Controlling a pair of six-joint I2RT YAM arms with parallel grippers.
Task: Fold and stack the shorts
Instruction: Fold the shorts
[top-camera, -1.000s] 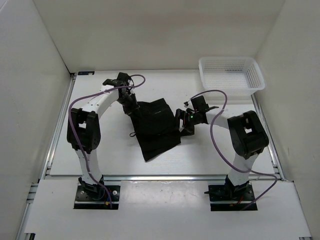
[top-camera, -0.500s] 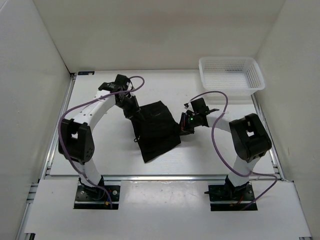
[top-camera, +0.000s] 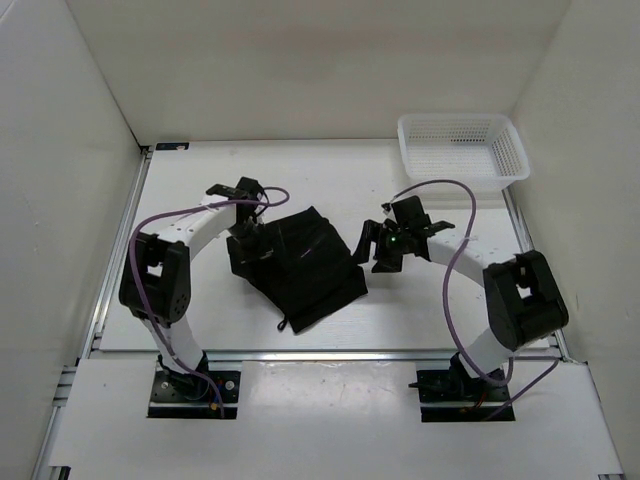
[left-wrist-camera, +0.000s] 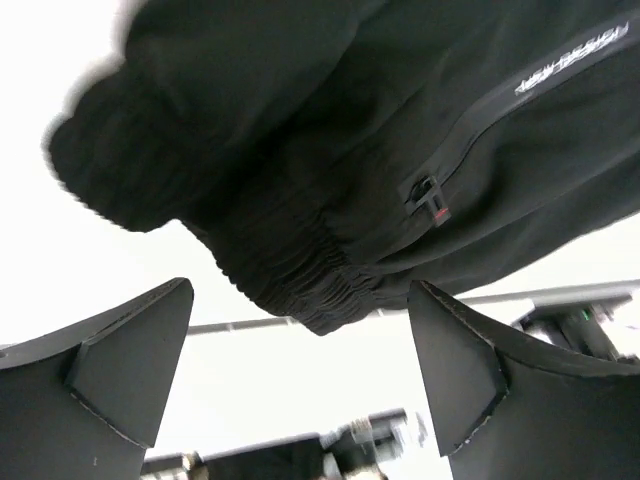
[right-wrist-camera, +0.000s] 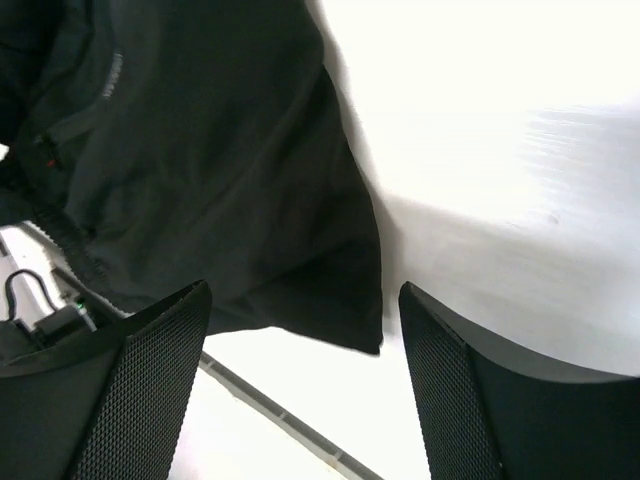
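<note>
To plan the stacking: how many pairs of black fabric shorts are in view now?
1. The black soft fabric shorts lie bunched between the left gripper and the right gripper. Another pair under those folds cannot be excluded.

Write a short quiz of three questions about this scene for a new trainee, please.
1. True or false: the shorts lie inside the basket.
2. Where on the table does the basket stand? A. far right corner B. near left corner C. middle
3. Fill in: the left tool and the right tool both stand ___, holding nothing.
Key: 1 false; 2 A; 3 open.
</note>
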